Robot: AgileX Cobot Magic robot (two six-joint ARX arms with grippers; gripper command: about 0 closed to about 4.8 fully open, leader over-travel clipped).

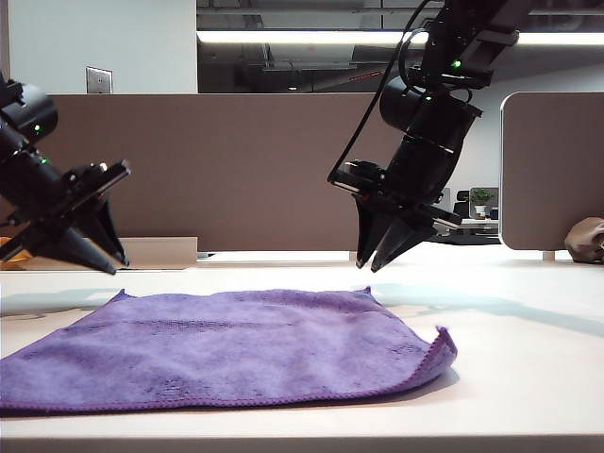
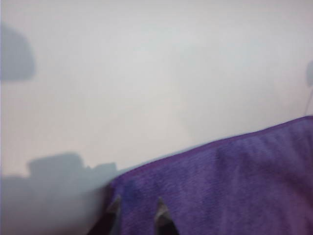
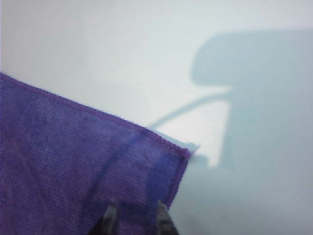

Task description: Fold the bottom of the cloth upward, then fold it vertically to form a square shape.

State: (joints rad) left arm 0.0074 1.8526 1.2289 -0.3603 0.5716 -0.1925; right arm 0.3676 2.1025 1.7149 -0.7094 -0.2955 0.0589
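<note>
Cloth (image 1: pixel 226 349): purple, spread nearly flat on the white table (image 1: pixel 528 377), closest to the exterior camera; its near right corner curls up a little.
Left gripper (image 1: pixel 106 255): hangs above the table beside the cloth's far left corner, clear of it; fingers a little apart, holding nothing.
Right gripper (image 1: pixel 376 261): hangs just over the cloth's far right corner, pointing down; fingers slightly apart, empty.
Brownish lump (image 1: pixel 587 240): at the far right edge, well apart from the cloth.
</note>
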